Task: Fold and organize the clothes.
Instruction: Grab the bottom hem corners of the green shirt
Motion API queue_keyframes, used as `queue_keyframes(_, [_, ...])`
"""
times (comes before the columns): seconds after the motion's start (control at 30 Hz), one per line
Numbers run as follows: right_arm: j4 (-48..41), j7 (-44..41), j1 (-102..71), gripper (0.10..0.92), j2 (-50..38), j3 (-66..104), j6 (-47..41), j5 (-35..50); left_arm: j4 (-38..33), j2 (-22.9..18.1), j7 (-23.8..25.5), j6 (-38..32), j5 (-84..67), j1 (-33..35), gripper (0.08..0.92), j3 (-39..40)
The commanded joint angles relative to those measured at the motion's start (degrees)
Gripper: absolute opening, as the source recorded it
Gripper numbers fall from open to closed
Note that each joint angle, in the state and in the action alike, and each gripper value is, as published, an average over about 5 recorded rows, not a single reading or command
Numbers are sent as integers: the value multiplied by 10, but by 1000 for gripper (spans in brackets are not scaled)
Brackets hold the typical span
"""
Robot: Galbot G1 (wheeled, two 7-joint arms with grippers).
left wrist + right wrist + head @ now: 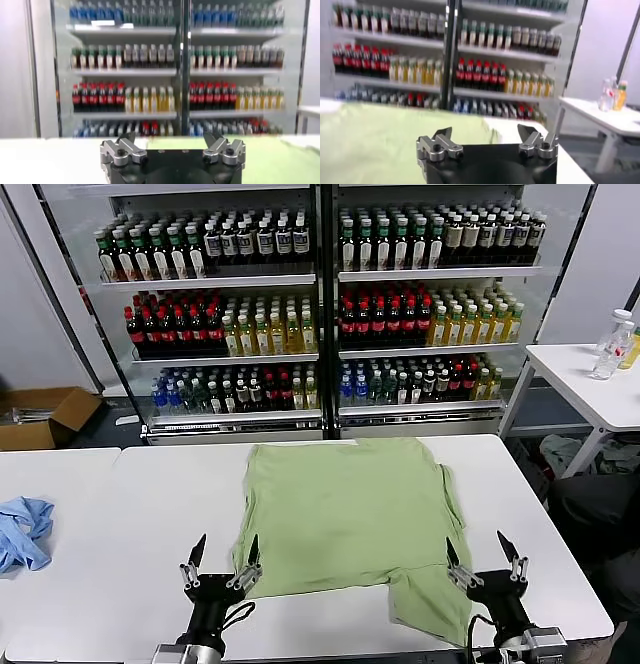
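shirt: light green shirt [345, 519] lies spread on the white table [150, 514], roughly centred, plain side up. One sleeve hangs toward the near right edge. Some wrinkles.
left gripper: left gripper [221, 556] hovers at the near edge, over the shirt's near left corner. Jaws wide apart, nothing between them.
right gripper: right gripper [484, 556] sits at the near right, just beside the sleeve. Jaws wide apart, holding nothing.
blue cloth: crumpled light blue cloth [22, 531] on the table far left, well apart from the shirt.
background: drinks cooler [320, 304] full of bottles behind the table; side table [590, 389] with bottles on the right.
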Motion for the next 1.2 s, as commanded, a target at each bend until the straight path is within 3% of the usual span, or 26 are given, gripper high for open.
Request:
queue_keyframes(0.03, [3, 1, -51, 823, -4, 11, -64, 2, 52, 48, -13, 188, -29, -34, 823, 0])
queue_keyframes(0.4, [-43, -10, -18, 803, 10, -39, -47, 1, 97, 47, -46, 189, -27, -50, 823, 18])
queue_keyframes(0.57, [-54, -15, -4, 672, 14, -55, -29, 12, 102, 47, -60, 189, -45, -50, 801, 14])
queue_keyframes(0.93, [-59, -18, -8, 378, 13, -46, -19, 51, 75, 52, -19, 186, -128, -42, 502, 9])
queue_keyframes(1.2, [-44, -31, -15, 137, 4, -22, 43, 62, 62, 60, 7, 153, -171, -46, 276, -1])
